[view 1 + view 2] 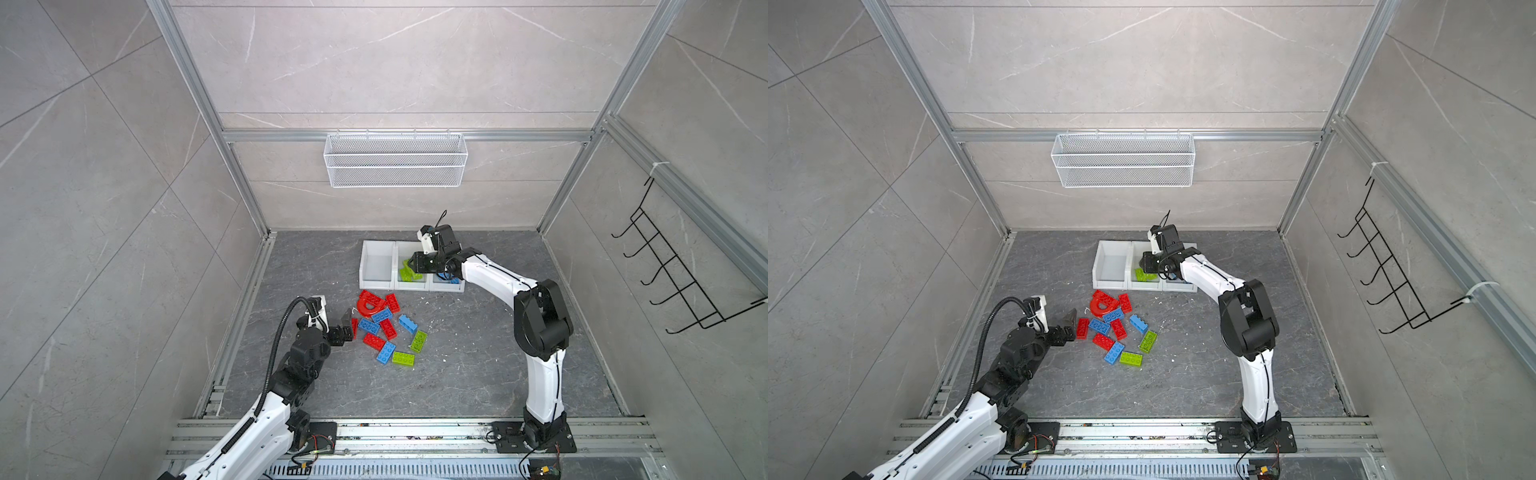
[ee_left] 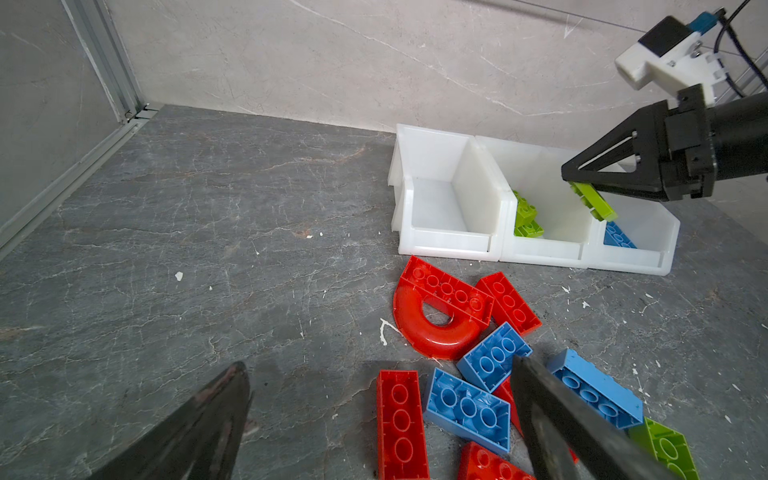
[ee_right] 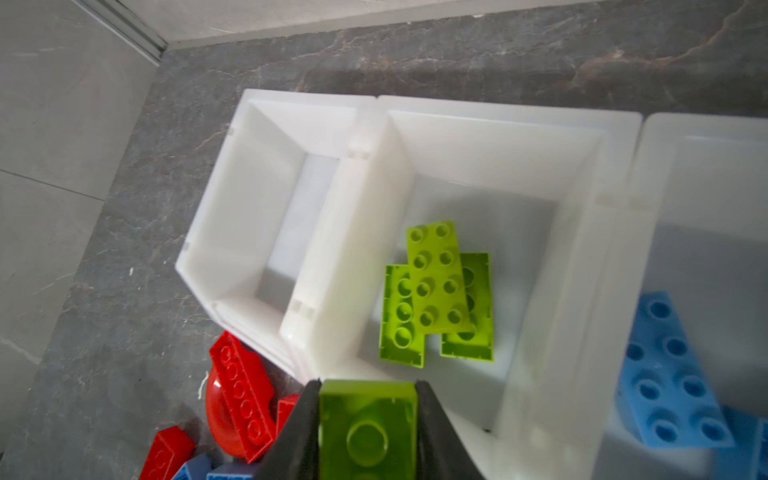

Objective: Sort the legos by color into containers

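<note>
The green brick [image 2: 594, 203] hangs pinched in your right end effector [image 3: 368, 384] over the front of the middle bin [image 3: 494, 116], where other green bricks [image 3: 436, 278] already lie. The right bin [image 3: 706, 137] holds blue bricks [image 3: 669, 374] and the left bin [image 3: 232, 199] is bare. You are early on, I judge: about a dozen loose pieces [image 1: 386, 328], the red arch [image 2: 419, 328] among them, wait on the table [image 1: 478, 365] beside your left end effector [image 1: 349, 326], spread wide and holding nothing.

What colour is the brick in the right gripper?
Lime green. The brick shows best in the right wrist view, clamped in the right gripper.
</note>
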`<action>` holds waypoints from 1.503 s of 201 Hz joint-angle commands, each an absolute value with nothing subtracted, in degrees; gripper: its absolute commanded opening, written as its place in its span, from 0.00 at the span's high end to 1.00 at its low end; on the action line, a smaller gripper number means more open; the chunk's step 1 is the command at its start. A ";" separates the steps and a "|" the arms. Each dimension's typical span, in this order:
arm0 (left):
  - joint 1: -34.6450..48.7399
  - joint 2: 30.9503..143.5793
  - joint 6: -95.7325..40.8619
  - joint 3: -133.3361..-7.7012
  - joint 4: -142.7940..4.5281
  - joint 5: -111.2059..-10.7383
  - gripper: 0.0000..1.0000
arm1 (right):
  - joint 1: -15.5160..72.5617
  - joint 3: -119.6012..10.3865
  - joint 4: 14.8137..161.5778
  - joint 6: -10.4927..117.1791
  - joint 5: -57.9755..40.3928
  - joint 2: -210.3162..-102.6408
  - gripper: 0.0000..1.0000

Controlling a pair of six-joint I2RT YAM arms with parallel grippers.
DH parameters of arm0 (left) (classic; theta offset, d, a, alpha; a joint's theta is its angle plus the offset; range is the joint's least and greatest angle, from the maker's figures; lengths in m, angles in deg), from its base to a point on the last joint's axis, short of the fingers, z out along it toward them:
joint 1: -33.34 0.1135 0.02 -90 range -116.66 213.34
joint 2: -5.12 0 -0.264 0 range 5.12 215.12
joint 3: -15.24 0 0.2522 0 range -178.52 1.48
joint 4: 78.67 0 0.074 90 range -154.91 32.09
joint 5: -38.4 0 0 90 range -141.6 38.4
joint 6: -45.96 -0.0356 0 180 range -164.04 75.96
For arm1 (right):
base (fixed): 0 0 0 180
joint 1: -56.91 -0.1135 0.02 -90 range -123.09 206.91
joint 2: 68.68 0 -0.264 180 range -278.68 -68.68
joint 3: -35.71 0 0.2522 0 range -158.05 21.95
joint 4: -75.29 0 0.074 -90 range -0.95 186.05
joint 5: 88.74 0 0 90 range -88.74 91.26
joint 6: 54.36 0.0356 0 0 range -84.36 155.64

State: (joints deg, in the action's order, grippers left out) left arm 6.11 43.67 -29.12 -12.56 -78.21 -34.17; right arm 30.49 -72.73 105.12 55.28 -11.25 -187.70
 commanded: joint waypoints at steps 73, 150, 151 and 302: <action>6.45 44.06 -30.06 -12.97 -80.83 -34.29 0.00 | 32.61 -82.67 108.89 56.62 -11.25 -195.00 0.61; 6.45 43.00 -29.89 -12.93 -80.39 -34.22 0.00 | 32.05 -71.66 105.80 56.15 -11.29 -181.81 0.37; 6.45 43.00 -29.89 -12.93 -80.38 -34.25 0.00 | 32.04 -71.22 105.77 56.09 -11.39 -181.45 0.37; 6.44 45.31 -29.32 -13.97 -80.72 -36.69 0.00 | 18.16 -23.25 94.64 77.22 2.90 -146.05 0.28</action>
